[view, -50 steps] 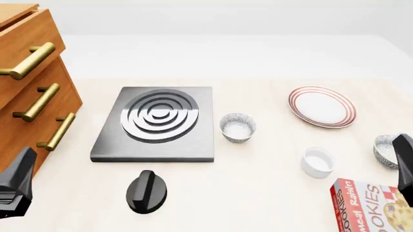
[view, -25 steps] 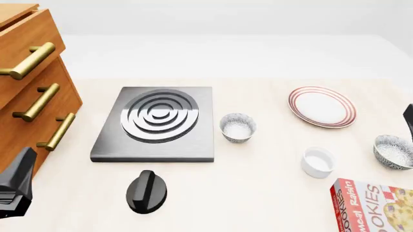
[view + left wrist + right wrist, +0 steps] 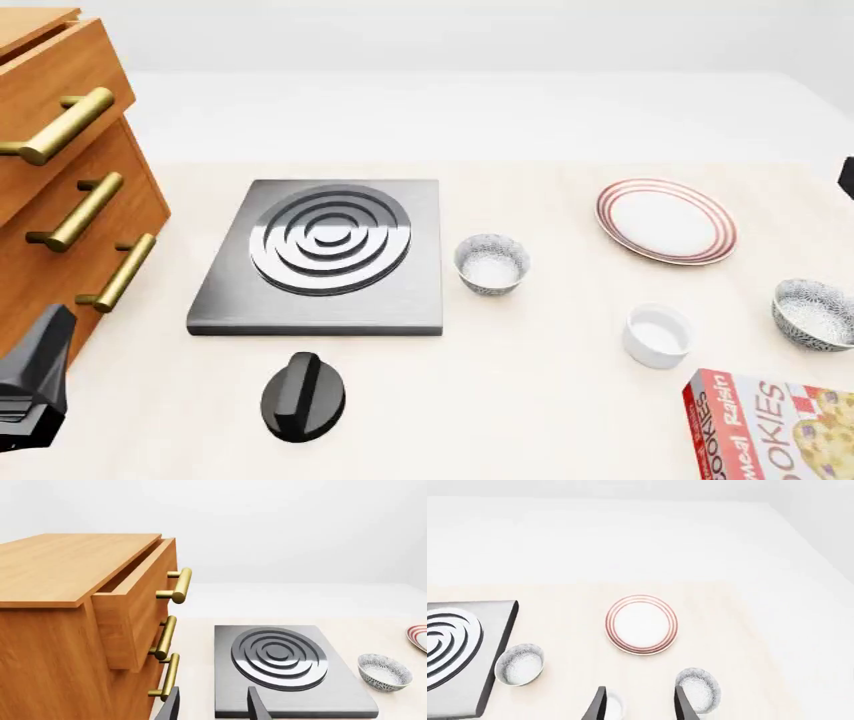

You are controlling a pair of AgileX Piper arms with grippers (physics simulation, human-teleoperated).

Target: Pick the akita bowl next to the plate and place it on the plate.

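The plate [image 3: 665, 220], white with red rings, lies at the right of the table, also seen as the plate [image 3: 641, 625] in the right wrist view. One akita bowl [image 3: 814, 313] stands near the plate's front right, empty; the right wrist view has this bowl [image 3: 698, 690] just beyond one fingertip. A second alike bowl [image 3: 491, 263] stands beside the stove plate. My right gripper [image 3: 640, 689] hangs open and empty above the table; only a dark sliver of that arm [image 3: 846, 178] shows in the front view. My left gripper [image 3: 213, 692] is open, empty, low at the near left.
A wooden drawer cabinet [image 3: 54, 170] with brass handles fills the left. A grey stove plate [image 3: 327, 250] lies at centre left with a black knob [image 3: 303, 395] in front. A white ramekin [image 3: 658, 335] and a cookies box [image 3: 774, 425] sit at the near right.
My right arm has risen and drawn away to the right edge of the front view, uncovering the right-hand bowl. The left arm and all objects stayed put.
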